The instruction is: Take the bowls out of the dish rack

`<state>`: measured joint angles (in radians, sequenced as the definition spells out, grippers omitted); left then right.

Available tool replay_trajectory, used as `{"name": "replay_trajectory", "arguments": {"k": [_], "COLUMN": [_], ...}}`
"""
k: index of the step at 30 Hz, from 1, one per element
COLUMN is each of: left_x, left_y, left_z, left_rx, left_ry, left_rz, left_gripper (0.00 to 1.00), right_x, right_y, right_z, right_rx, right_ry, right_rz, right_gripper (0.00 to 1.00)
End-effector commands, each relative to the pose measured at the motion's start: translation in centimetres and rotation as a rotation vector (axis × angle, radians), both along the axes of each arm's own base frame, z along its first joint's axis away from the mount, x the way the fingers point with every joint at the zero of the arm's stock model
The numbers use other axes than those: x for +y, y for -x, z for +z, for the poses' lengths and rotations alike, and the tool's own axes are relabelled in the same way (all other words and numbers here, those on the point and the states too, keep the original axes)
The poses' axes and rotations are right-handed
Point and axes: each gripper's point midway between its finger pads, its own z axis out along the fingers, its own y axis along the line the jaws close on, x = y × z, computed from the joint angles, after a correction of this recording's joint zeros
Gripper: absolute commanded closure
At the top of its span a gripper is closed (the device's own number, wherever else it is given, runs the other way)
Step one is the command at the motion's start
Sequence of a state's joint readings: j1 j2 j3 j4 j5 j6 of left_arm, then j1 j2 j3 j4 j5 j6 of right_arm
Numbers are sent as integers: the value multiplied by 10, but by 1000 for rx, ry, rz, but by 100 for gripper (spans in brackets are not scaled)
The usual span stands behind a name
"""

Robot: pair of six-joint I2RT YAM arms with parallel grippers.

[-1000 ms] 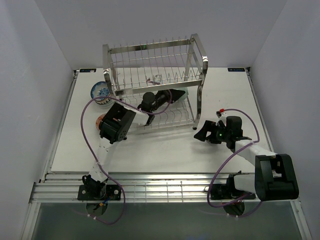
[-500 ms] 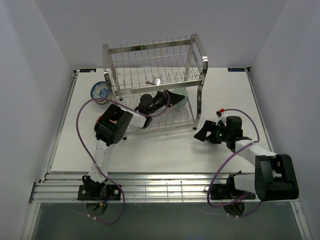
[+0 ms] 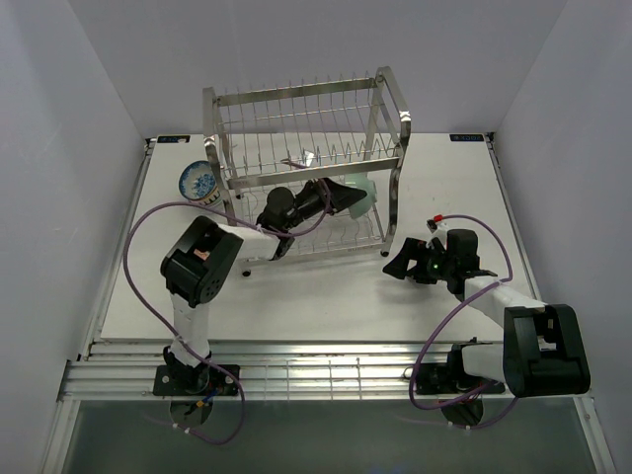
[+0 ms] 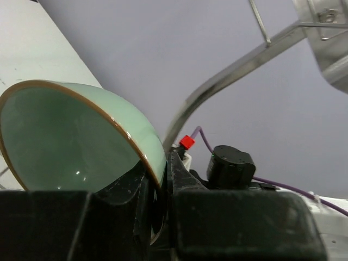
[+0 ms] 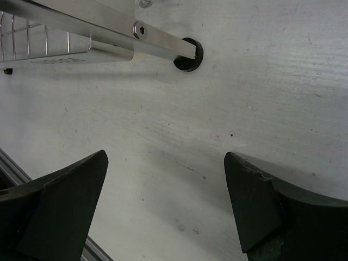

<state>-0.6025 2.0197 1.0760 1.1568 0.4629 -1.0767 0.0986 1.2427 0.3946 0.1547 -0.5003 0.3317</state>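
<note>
The left gripper has reached in under the upper tier of the dish rack and is nearly closed, pinching the thin wall of the pale mint green bowl at its brown-edged rim, one finger inside the bowl and one outside. In the overhead view the bowl stands tilted on edge at the 3 o'clock end of the lower tier, close to the front post on that side. A blue-and-white patterned bowl sits on the bench at the rack's 9 o'clock, just beside it. The right gripper holds nothing, its fingers spread wide above bare bench at about 5 o'clock from the rack, near the rack's front foot. The main risk is the grip itself: a narrow pinch on a smooth glazed rim, with the bowl's weight hanging to one side, could let the bowl pivot or slide out during the lift. The way out is also tight, with the upper tier overhead and the post alongside, so drawing back at a slant could clip steel and knock the bowl loose. Swinging it toward 5 o'clock could also bring it against the waiting right gripper.
</note>
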Motion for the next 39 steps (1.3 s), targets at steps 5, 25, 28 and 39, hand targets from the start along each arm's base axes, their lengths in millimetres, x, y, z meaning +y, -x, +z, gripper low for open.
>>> {"name": "replay_trajectory", "arguments": {"k": [5, 25, 28, 39], "left_x": [20, 48, 66, 136], "left_y": [48, 200, 220, 220], "left_z": [52, 7, 15, 24], "left_rx": [10, 107, 20, -141], "left_ry": [101, -188, -242, -509], "left_rz": [-64, -342, -344, -20], "left_gripper": [100, 100, 100, 100], "right_x": [3, 5, 6, 6], "right_y": [-8, -6, -6, -5], "right_z": [13, 12, 11, 15], "right_rx": [-66, -63, -64, -74], "right_ry": [-4, 4, 1, 7], "right_rz": [23, 35, 41, 41], "right_gripper": [7, 7, 8, 8]}}
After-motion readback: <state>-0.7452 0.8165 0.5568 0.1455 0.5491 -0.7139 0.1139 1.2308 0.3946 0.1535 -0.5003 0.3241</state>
